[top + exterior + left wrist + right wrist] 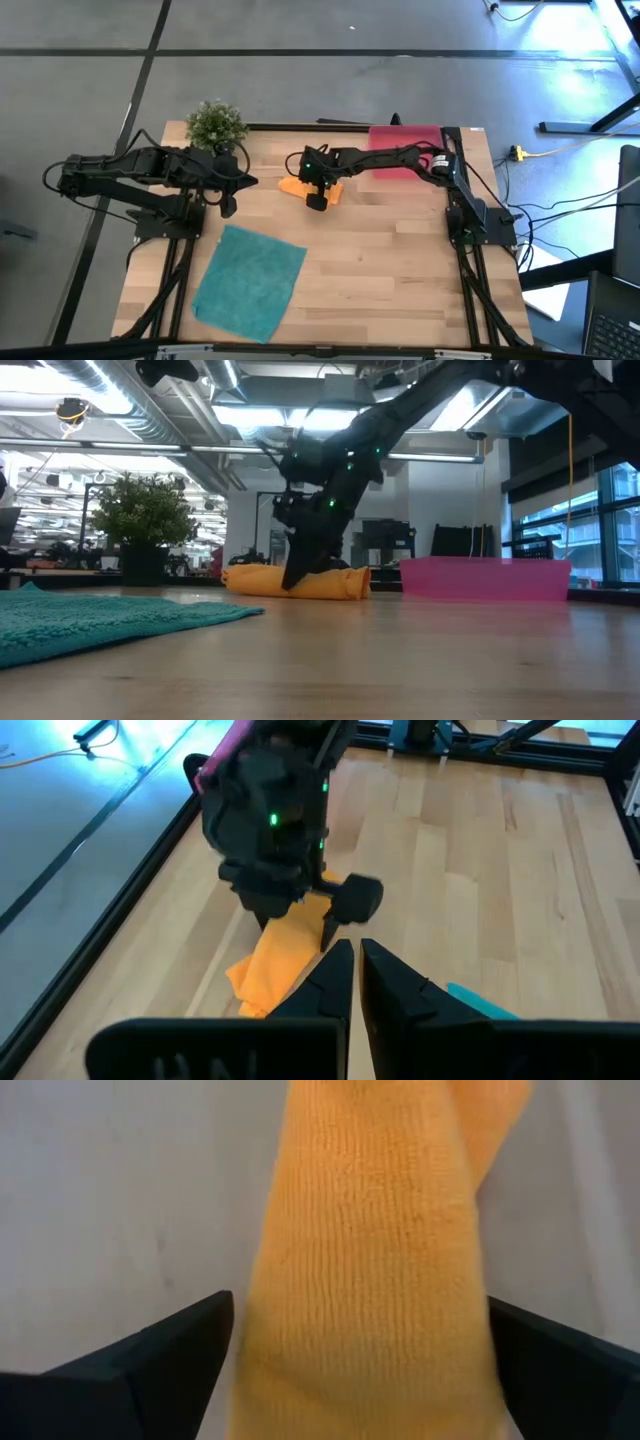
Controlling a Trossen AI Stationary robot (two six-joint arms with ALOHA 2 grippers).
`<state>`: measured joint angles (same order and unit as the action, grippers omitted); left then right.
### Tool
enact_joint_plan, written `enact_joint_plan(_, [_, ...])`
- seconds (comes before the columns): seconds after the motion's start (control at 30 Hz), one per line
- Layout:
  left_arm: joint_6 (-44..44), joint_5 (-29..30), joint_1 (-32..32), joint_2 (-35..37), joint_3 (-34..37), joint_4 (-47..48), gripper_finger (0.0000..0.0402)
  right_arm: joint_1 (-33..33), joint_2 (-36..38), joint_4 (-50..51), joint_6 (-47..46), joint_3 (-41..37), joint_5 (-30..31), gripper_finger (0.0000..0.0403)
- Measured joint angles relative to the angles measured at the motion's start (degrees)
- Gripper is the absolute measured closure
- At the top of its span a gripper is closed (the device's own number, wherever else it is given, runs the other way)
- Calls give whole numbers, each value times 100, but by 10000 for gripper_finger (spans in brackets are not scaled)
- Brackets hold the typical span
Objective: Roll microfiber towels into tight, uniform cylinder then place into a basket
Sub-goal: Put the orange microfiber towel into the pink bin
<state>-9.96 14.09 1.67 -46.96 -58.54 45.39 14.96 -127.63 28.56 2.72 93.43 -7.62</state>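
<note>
The right claw [316, 197] stands spread wide astride the rolled orange towel [296, 185], one finger on each side of the roll, pinching nothing. The pinkish-red basket [404, 138] sits near, behind it at the bench [400, 260] edge. Bare wood lies open beside it. The left claw [229, 206], pressed together, waits apart, the flat teal towel [250, 282] just before it.

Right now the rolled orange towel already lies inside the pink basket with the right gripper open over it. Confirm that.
Not quite. The rolled orange towel lies on the bare table, apart from the pink basket, as the high view shows. The rest holds: the right gripper is open over it, its fingers either side of the roll in the right wrist view.
</note>
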Motion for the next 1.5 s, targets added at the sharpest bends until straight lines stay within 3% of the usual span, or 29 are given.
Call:
enact_joint_plan(1.2, [0,0,2,-2,0,0,399,-8,-223,-243,-246,2,458,5])
enact_joint_plan(1.37, [0,0,2,-2,0,1,395,-7,-223,-238,-249,2,500,37])
enact_joint_plan(1.5, [0,0,2,-2,0,2,389,4,-225,-224,-237,2,539,96])
